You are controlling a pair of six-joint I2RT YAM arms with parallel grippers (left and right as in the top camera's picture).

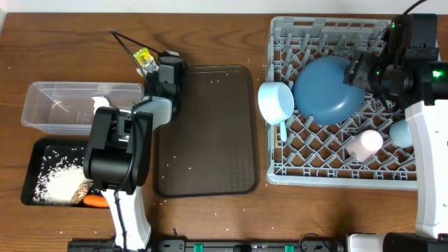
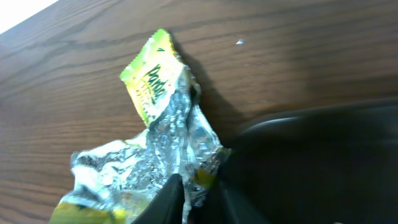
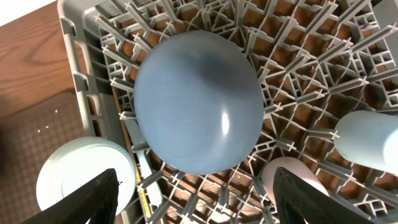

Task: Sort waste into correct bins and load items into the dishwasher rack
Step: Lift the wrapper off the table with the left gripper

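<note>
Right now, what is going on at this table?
The left end effector is pinched on the crumpled wrapper, which lies on the table beside the brown serving tray. The right end effector hangs open above the blue bowl in the dishwasher rack, holding nothing. The light-blue mug sits at the rack's left edge, with the pink cup and light-blue cup to its right. Rice and the carrot are in the black tray.

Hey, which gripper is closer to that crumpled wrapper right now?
Left. The left gripper pinches the wrapper at its silver end; the right gripper hangs open over the dishwasher rack, across the table.
</note>
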